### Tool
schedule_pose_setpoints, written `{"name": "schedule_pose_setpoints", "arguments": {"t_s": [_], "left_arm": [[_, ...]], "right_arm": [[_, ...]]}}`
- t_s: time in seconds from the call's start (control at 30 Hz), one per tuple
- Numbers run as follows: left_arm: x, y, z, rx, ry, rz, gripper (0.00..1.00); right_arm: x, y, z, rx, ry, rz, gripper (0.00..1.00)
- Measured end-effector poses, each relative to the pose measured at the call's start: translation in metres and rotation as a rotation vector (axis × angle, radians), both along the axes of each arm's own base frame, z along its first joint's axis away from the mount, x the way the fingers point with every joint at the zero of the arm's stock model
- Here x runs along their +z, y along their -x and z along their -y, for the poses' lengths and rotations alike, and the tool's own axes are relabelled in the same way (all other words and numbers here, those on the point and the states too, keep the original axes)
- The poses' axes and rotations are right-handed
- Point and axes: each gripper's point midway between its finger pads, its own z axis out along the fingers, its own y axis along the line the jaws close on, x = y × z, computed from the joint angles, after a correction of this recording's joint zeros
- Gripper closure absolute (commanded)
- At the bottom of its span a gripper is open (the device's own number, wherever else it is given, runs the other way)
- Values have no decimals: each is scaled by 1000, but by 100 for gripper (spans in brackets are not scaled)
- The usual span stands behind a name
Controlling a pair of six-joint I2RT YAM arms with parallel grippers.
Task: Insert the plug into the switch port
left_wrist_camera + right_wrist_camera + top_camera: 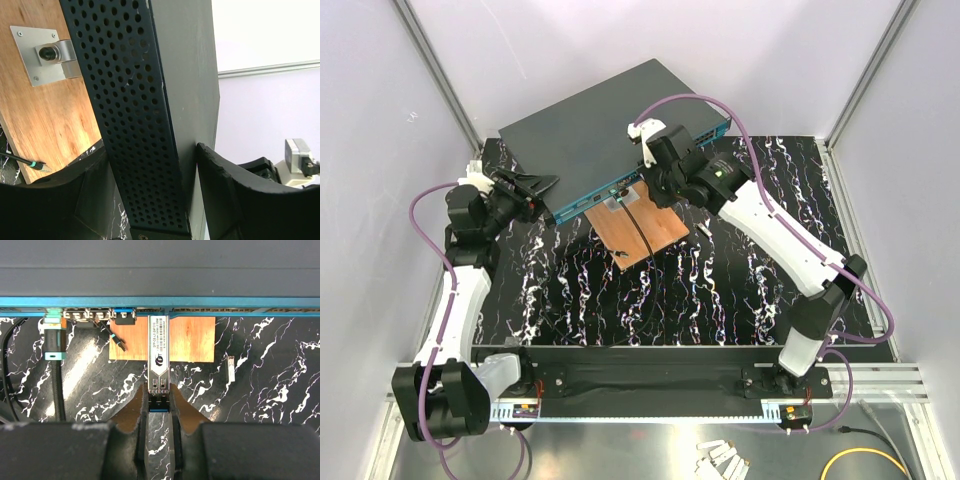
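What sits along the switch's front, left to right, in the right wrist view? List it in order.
black cable with teal collar → blue tab → silver plug

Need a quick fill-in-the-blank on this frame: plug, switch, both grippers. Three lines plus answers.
1. The right gripper holds the silver plug, its nose at the ___ front edge of the switch.
2. The left gripper has its jaws on either side of the switch's ___ side panel.
3. In the right wrist view, a black cable meets that front edge to the ___ of the plug.
Missing words: teal; perforated; left.
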Motion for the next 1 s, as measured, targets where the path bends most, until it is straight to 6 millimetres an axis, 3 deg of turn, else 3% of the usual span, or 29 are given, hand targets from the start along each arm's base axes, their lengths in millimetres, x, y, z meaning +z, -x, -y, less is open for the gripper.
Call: {"name": "schedule_pose_setpoints", "arguments": {"t_s": [0.27, 0.77, 1.0], "left_arm": [[0, 0, 0, 9, 2, 6, 42], [0, 1, 1, 22, 0, 16, 43], [0, 1, 2, 27, -1, 18, 44]], "right_arm": [[12, 3, 2, 1, -4, 2, 100], [-8, 0, -3, -1, 25, -44, 100], [-7, -2, -5, -2, 22, -43, 100]]}}
